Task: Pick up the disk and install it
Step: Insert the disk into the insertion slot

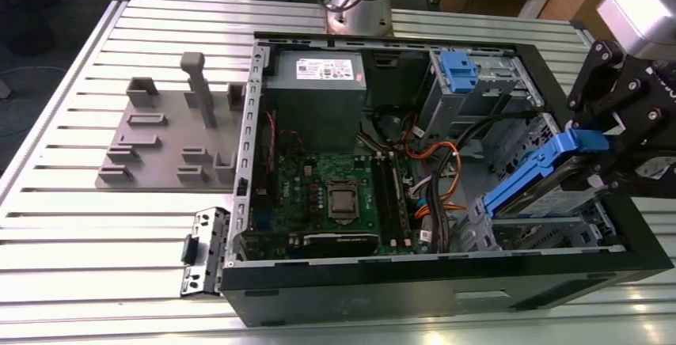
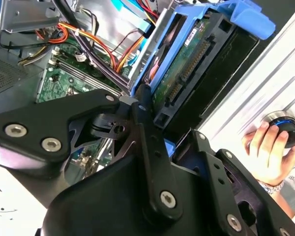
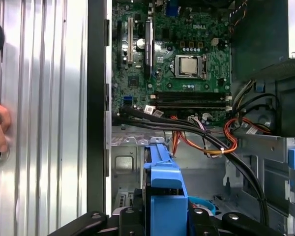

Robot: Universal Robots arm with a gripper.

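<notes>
The black, angular gripper (image 1: 598, 144) is clamped on the bright blue plastic frame of the disk (image 1: 528, 180). This flat rectangular drive is held tilted above the metal bay at 4 o'clock in the open case (image 1: 423, 286) in the exterior view. A bundle of black and orange cables (image 1: 435, 172) lies just beside the bay at the disk's 9 o'clock, with the green motherboard (image 1: 328, 191) beyond. The case rests on a ribbed aluminium table (image 1: 95, 242), where a person's hand (image 2: 264, 147) grips a round knob (image 2: 284, 125).
</notes>
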